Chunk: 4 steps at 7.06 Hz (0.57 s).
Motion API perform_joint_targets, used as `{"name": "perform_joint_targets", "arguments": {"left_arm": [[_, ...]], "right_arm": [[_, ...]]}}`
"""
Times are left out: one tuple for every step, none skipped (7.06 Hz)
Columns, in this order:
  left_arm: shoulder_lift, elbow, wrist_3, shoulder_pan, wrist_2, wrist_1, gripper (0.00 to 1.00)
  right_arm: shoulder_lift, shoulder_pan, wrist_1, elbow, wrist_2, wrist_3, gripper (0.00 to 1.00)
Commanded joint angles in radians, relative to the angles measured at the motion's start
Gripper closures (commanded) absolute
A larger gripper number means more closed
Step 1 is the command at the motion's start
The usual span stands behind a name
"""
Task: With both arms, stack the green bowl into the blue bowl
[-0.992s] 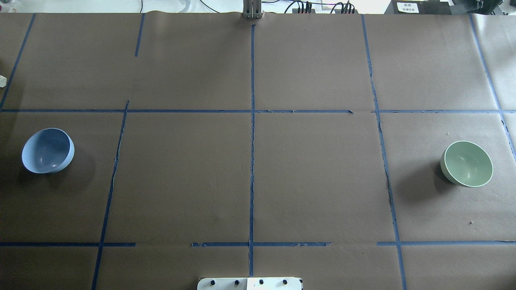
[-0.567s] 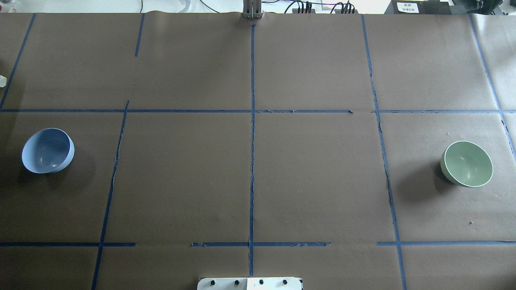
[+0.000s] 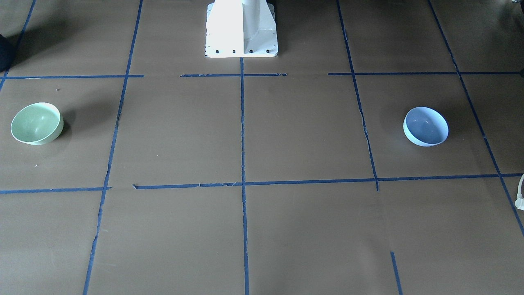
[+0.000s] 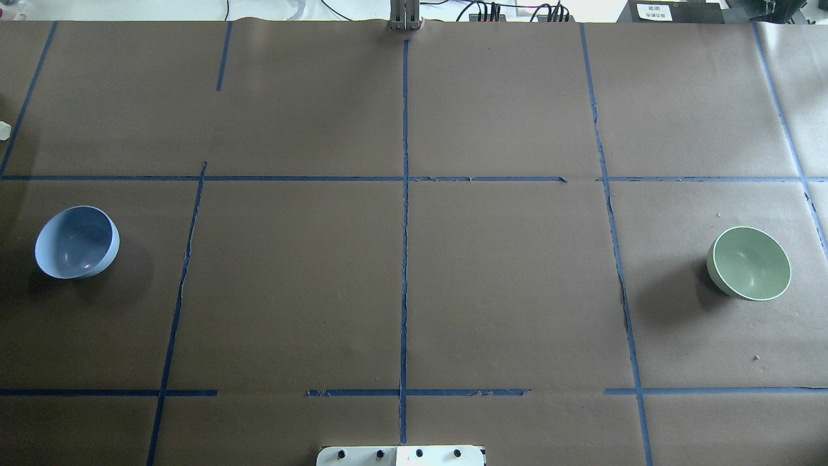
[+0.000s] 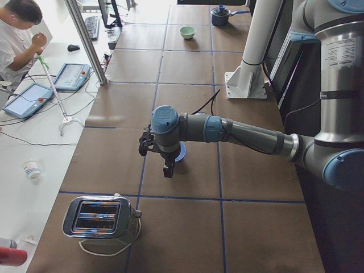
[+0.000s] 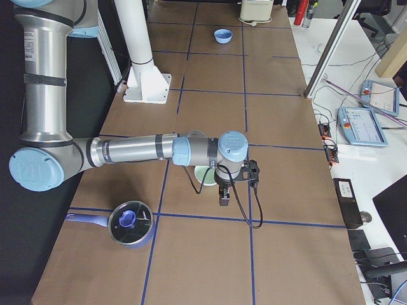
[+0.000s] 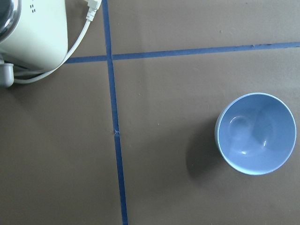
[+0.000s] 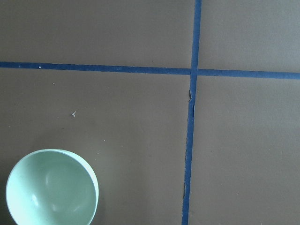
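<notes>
The green bowl (image 4: 749,263) stands upright at the table's right end; it also shows in the front view (image 3: 37,123) and the right wrist view (image 8: 51,190). The blue bowl (image 4: 77,242) stands upright at the left end, seen also in the front view (image 3: 425,126) and the left wrist view (image 7: 256,133). My left gripper (image 5: 169,169) hangs above the table beside the blue bowl (image 5: 181,153). My right gripper (image 6: 225,196) hangs beside the green bowl (image 6: 205,175). Both show only in side views, so I cannot tell if they are open or shut.
A silver toaster (image 5: 99,216) with its cord stands beyond the blue bowl at the left end. A pot with a glass lid (image 6: 130,222) sits beyond the green bowl at the right end. The white pedestal (image 3: 241,28) stands at the robot's side. Blue tape lines cross the brown table.
</notes>
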Motion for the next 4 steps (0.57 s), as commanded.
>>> {"name": "perform_joint_targets", "arguments": {"left_arm": [[0.013,0.006,-0.068,0.03,-0.002,-0.06,0.0],[0.015,0.006,-0.115,0.105,0.003,-0.086,0.0],[0.015,0.009,-0.205,0.162,0.004,-0.147,0.0],[0.016,0.025,-0.322,0.22,0.006,-0.24,0.0]], "right_arm": [[0.0,-0.009,0.001,0.01,0.001,0.001,0.0],[0.005,-0.046,0.002,0.017,0.0,-0.001,0.0],[0.012,-0.07,0.001,0.017,0.0,0.005,0.0],[0.014,-0.072,0.001,0.019,0.0,0.005,0.0]]}}
